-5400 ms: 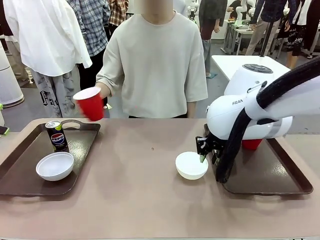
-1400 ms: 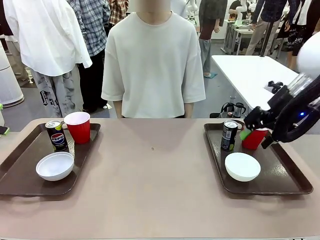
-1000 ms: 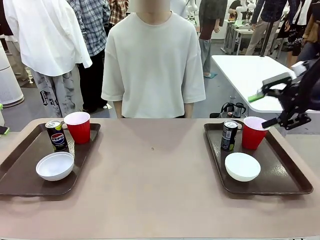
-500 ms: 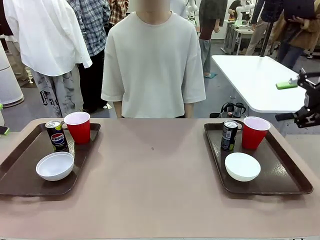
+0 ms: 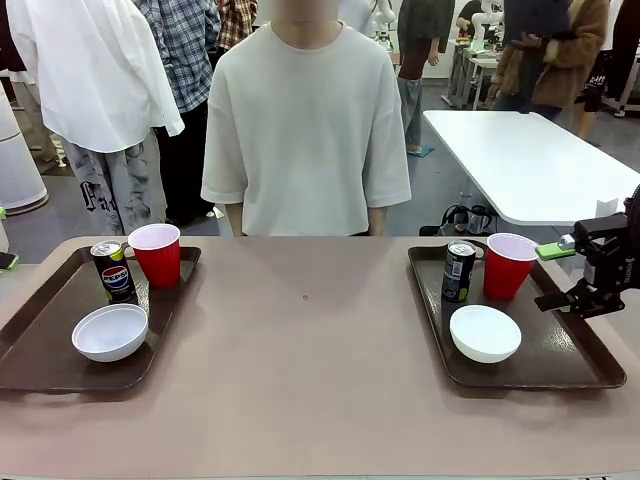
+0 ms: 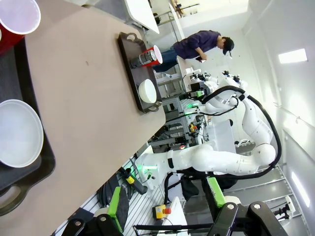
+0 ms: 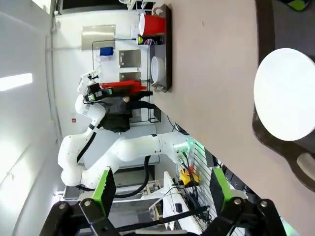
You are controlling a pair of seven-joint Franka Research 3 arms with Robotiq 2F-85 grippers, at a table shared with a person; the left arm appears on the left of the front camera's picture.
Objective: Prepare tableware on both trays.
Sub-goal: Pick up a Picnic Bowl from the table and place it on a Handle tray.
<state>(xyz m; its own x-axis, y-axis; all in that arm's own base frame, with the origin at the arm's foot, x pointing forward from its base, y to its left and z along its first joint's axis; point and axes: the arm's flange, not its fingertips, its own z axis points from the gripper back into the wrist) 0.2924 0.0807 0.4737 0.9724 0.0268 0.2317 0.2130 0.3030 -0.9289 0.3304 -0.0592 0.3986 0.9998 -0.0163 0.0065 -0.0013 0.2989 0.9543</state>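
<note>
The right tool (image 5: pixel 583 275) is cut off by the front view's right edge.

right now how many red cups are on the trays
2. One red cup stands at the far end of the left tray, beside a can. The other red cup stands at the far end of the right tray, also beside a can.
</note>
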